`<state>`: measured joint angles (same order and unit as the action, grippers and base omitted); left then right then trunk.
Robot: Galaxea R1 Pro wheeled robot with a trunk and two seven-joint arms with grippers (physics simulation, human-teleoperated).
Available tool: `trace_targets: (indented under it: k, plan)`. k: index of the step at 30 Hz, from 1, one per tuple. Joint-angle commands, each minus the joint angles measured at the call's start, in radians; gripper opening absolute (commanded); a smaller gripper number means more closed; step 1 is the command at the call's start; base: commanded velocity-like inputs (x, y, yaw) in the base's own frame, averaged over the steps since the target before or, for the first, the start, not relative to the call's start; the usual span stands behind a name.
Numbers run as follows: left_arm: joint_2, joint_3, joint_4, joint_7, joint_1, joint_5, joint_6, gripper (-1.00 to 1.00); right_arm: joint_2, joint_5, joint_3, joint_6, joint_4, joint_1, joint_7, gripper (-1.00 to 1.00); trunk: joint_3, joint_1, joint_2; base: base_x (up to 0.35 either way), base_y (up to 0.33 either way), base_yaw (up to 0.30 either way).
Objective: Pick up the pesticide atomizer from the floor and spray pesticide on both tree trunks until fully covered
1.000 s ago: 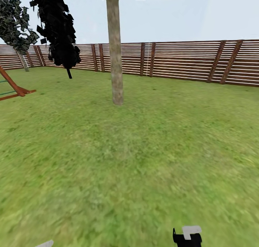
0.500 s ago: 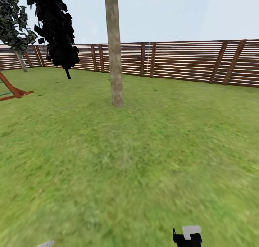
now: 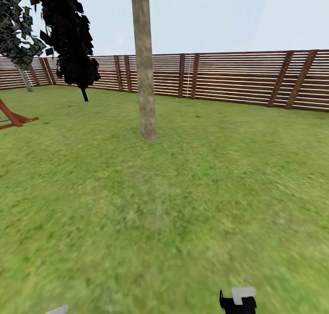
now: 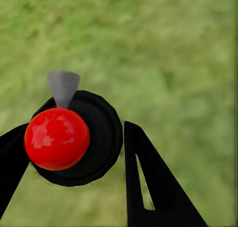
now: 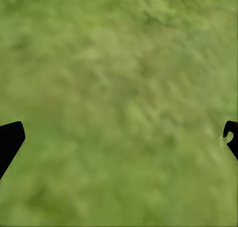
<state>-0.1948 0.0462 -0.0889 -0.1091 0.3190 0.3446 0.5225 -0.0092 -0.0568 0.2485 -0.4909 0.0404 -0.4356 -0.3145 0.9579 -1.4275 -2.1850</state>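
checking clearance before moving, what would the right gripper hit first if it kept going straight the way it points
Probably the grass. The right wrist view looks along the open right gripper, and past its fingertips there is just lawn, nothing between. How far off the ground lies is unclear.

I see a reddish wooden frame [image 3: 16,117] at the lawn's left edge, pale sky [image 3: 237,17] above

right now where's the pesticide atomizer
In the left wrist view, the pesticide atomizer sits between the left gripper's fingers, red ball top and grey nozzle showing, above the grass.
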Motion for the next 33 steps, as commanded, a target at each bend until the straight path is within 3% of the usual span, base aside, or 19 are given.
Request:
trace_targets:
  k: [1,33]
  plan:
    - [0.000,0.000,0.000,0.000,0.000,0.000,-0.001,-1.00,0.000,0.000,0.000,0.000,0.000,0.000,0.000,1.00,0.000,0.000,0.000,0.340,0.000,0.000]
    - [0.000,0.000,0.000,0.000,0.000,-0.001,0.001,-1.00,0.005,-0.006,-0.003,0.000,0.009,0.000,-0.001,1.00,0.000,0.000,0.000,0.340,0.000,0.000]
